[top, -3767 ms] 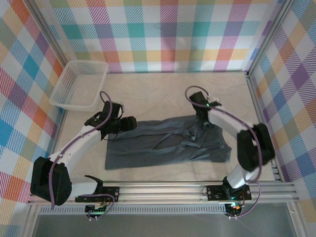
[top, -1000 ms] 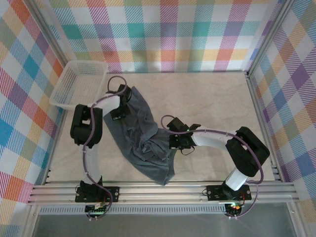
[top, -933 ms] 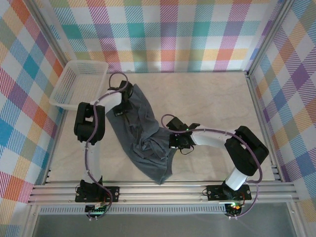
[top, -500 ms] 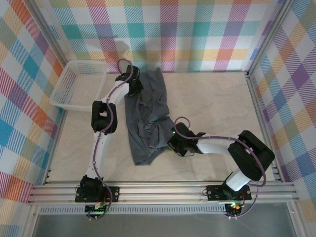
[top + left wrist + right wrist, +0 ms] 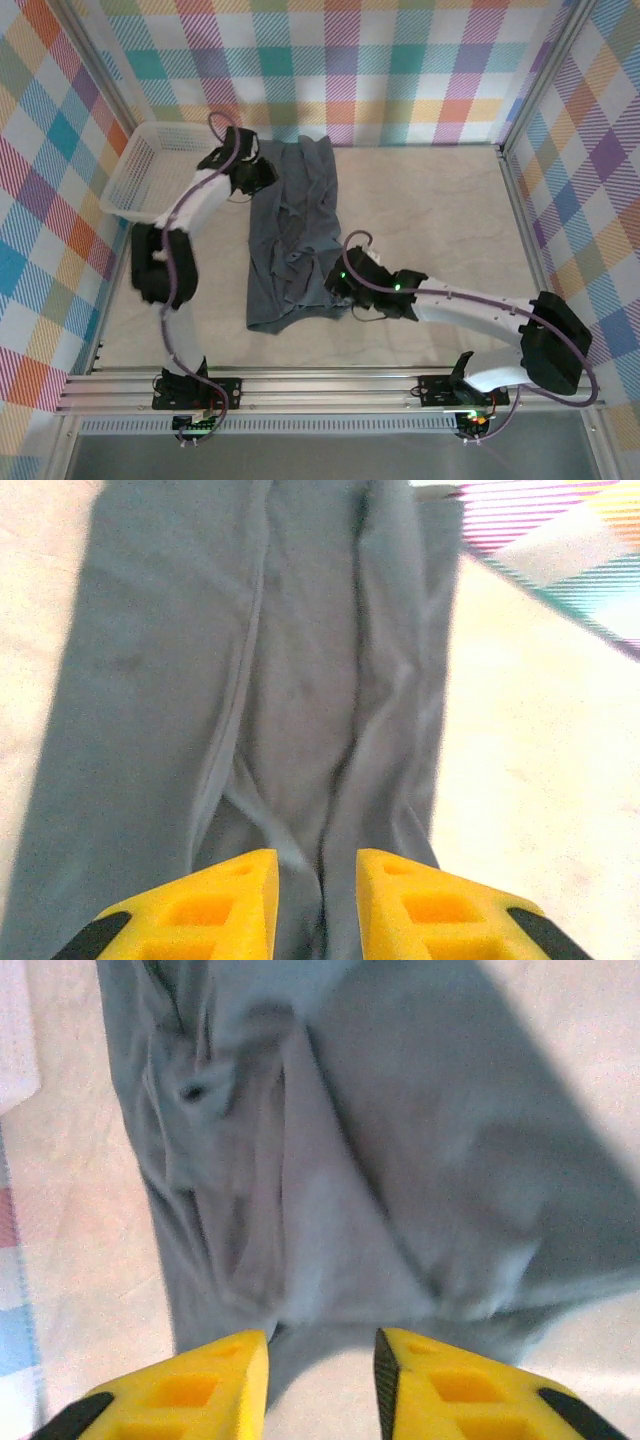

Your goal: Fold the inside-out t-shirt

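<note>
A slate blue-grey t-shirt (image 5: 295,240) lies in a long, wrinkled strip on the tabletop (image 5: 430,210), left of centre. It runs from the foot of the far plaid wall (image 5: 350,80) toward the near side, with lengthwise creases and folds.

The left end effector (image 5: 264,172) is at the shirt's far left corner. The left wrist view shows its 2 yellow fingers (image 5: 225,900) slightly parted over the fabric, gripping nothing.

The right end effector (image 5: 337,288) is at the shirt's near right edge. Its fingers (image 5: 200,1385) are also parted and empty, with the cloth's edge just ahead of them.

A white mesh basket (image 5: 125,175) stands just left of the left end effector.
</note>
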Available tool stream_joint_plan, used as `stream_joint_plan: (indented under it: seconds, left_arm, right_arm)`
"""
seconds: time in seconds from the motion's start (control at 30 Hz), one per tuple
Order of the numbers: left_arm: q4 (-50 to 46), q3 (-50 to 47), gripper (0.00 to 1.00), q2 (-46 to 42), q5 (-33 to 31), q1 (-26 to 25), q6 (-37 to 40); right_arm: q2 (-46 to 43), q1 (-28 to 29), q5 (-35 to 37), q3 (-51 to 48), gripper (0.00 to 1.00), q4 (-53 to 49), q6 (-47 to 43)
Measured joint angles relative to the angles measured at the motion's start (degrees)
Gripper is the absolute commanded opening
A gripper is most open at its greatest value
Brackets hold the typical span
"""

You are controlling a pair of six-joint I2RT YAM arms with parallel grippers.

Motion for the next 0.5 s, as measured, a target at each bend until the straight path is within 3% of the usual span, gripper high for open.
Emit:
stream_joint_plan:
  seconds: [0.13,0.23,0.33,0.5]
  left_arm:
    - [3.6,-18.1,0.34,-19.4,0.2,-0.1,-0.5]
    - [4.3,-29.9,0.37,-28.1,0.4,-0.2,-0.9]
    - [2.9,-37.7,0.42,-31.6,0.6,-0.6,-1.0]
    - [-1.5,-44.3,0.43,-36.5,-0.2,-2.3,-1.1]
  right_arm:
    - [7.8,-7.5,-0.1,3.9,0.45,-3.2,-12.3]
    - [13.6,-8.9,-1.1,5.4,0.53,-6.0,-17.1]
    - [16.3,-8.8,-1.3,5.5,0.54,-9.3,-18.1]
    - [14.8,-11.0,-5.8,0.1,0.41,-7.5,-17.5]
